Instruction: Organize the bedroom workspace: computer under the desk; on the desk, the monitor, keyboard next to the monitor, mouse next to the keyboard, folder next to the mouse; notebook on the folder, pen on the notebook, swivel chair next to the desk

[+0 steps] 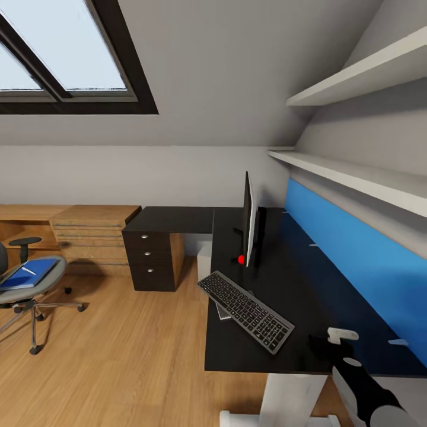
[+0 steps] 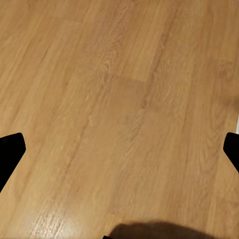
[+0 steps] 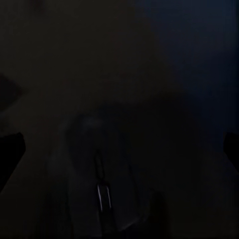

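Note:
The black desk point(image 1: 178, 219) runs along the blue back panel. On it stands the monitor point(image 1: 249, 219), seen edge-on. The keyboard point(image 1: 245, 302) lies slantwise at the desk's front edge, on a thin grey flat thing point(image 1: 223, 312) that I cannot identify. The mouse point(image 3: 99, 184) is a dark shape right below my open right gripper point(image 3: 119, 149), which hovers over the desk's near end point(image 1: 329, 345). The computer point(image 1: 204, 261) stands under the desk. The swivel chair point(image 1: 26, 290) at far left carries the blue folder point(image 1: 26, 277) with a white pen point(image 1: 28, 271) on it. My left gripper point(image 2: 119, 149) hangs open over floor.
A light-wood drawer chest point(image 1: 95, 231) stands against the back wall beside the desk's black drawers point(image 1: 148, 255). Two white shelves point(image 1: 356, 172) run above the desk. Wooden floor point(image 1: 130, 344) lies between chair and desk. A red dot point(image 1: 241, 259) marks the monitor's foot.

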Motion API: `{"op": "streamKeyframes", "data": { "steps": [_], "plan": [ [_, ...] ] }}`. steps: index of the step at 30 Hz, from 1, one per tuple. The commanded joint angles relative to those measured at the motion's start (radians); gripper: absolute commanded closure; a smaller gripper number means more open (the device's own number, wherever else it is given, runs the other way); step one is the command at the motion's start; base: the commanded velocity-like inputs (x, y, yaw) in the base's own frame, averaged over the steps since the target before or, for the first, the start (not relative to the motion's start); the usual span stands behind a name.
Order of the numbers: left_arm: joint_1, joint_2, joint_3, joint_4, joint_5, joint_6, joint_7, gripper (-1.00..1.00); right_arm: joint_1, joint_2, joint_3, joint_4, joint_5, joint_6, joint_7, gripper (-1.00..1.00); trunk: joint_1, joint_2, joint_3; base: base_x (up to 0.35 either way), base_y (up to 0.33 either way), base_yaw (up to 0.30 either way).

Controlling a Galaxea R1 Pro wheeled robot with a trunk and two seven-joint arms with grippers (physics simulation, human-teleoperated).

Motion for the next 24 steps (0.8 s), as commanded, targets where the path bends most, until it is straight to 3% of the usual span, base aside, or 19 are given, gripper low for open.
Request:
{"op": "streamKeyframes", "data": {
  "steps": [1, 6, 19, 24],
  "plan": [
    [-0.001, 0.001, -0.008, 0.0, 0.01, -0.005, 0.007, -1.0, -0.003, -0.001, 0.001, 0.005, -0.009, -0.002, -0.002, -1.0, 0.0, -0.001, -0.001, 0.001, -0.001, 0.0],
    [-0.001, 0.002, -0.008, -0.002, 0.011, -0.005, 0.005, -1.0, -0.032, -0.003, 0.002, 0.085, -0.006, -0.046, -0.002, -1.0, 0.0, -0.001, -0.001, 0.0, 0.0, 0.0],
    [-0.001, 0.002, -0.006, -0.008, 0.016, -0.005, 0.009, -1.0, -0.04, -0.002, 0.008, 0.103, -0.006, -0.054, -0.002, -1.0, 0.0, -0.001, -0.001, 0.0, 0.0, 0.0],
    [-0.001, 0.003, -0.003, -0.009, 0.018, -0.002, 0.01, -1.0, -0.041, -0.001, 0.01, 0.104, -0.006, -0.054, -0.001, -1.0, 0.019, -0.036, -0.017, 0.0, 0.0, 0.0]
  ]
}}
